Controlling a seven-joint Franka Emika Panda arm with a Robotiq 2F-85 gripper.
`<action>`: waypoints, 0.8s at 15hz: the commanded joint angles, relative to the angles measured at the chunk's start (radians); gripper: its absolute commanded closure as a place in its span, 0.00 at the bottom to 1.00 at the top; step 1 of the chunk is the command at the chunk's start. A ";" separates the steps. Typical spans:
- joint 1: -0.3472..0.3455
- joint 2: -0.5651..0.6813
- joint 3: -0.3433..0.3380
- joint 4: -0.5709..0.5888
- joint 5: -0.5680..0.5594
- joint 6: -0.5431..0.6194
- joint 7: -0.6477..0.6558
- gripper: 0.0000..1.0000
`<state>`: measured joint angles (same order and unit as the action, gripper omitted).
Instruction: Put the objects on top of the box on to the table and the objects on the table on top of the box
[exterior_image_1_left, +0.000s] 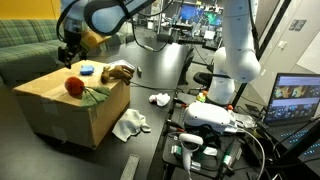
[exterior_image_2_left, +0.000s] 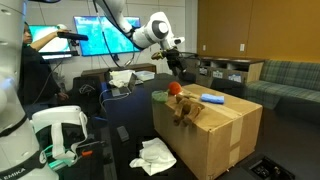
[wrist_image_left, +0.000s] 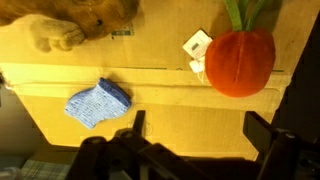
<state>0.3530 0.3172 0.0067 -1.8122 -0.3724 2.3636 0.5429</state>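
Note:
A cardboard box (exterior_image_1_left: 60, 110) stands on the dark table; it also shows in an exterior view (exterior_image_2_left: 225, 135) and fills the wrist view (wrist_image_left: 160, 95). On its top lie a red plush vegetable with green leaves (exterior_image_1_left: 75, 87) (exterior_image_2_left: 176, 90) (wrist_image_left: 240, 60), a small blue cloth (exterior_image_1_left: 87, 70) (exterior_image_2_left: 213, 98) (wrist_image_left: 98, 102) and a brown plush toy (exterior_image_1_left: 119, 72) (exterior_image_2_left: 187, 108) (wrist_image_left: 85, 22). My gripper (exterior_image_1_left: 68, 55) (exterior_image_2_left: 178, 66) (wrist_image_left: 195, 125) hangs open and empty above the box top, between the blue cloth and the red vegetable. On the table lie white crumpled cloths (exterior_image_1_left: 130, 124) (exterior_image_1_left: 160, 98).
A green sofa (exterior_image_1_left: 30, 45) stands behind the box. A robot base (exterior_image_1_left: 235, 60), cables, a laptop (exterior_image_1_left: 295, 100) and monitors (exterior_image_2_left: 90, 40) surround the table. A white cloth (exterior_image_2_left: 155, 155) lies beside the box in an exterior view.

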 joint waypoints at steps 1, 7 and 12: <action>-0.023 -0.174 0.011 -0.111 -0.022 -0.112 -0.004 0.00; -0.092 -0.477 0.081 -0.279 0.000 -0.353 -0.010 0.00; -0.149 -0.762 0.146 -0.430 0.081 -0.568 -0.042 0.00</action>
<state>0.2486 -0.2566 0.1174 -2.1214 -0.3456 1.8655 0.5350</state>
